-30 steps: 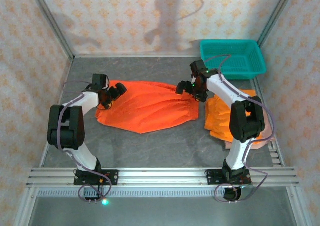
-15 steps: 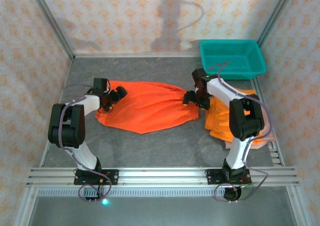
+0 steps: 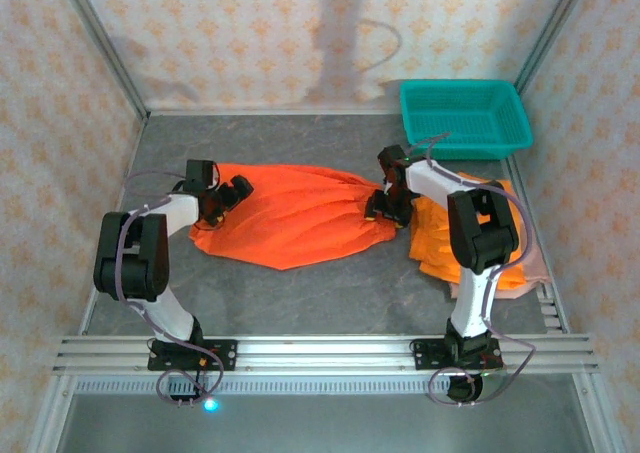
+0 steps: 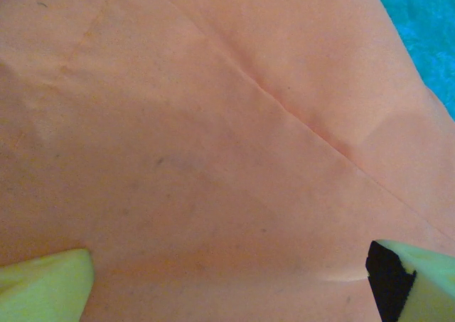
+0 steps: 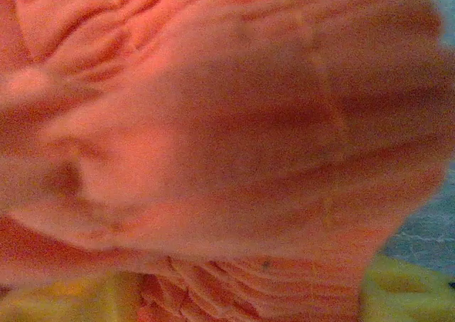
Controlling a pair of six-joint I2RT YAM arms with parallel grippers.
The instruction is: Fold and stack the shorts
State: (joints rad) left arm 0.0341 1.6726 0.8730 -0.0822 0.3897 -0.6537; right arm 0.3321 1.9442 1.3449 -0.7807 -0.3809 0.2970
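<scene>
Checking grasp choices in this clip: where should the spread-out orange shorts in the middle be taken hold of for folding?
Probably at the two ends. The orange shorts lie flat across the table, so each hand should pinch an edge from its own side: the left hand at the left end, the right hand at the bunched right end, where gathered cloth gives a thicker fold to hold.

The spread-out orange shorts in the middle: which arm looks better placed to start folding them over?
Probably the right. Its end effector sits at the bunched edge of the orange shorts, and its wrist camera shows gathered cloth between the fingers. The left end effector is open over flat cloth, gripping nothing.
</scene>
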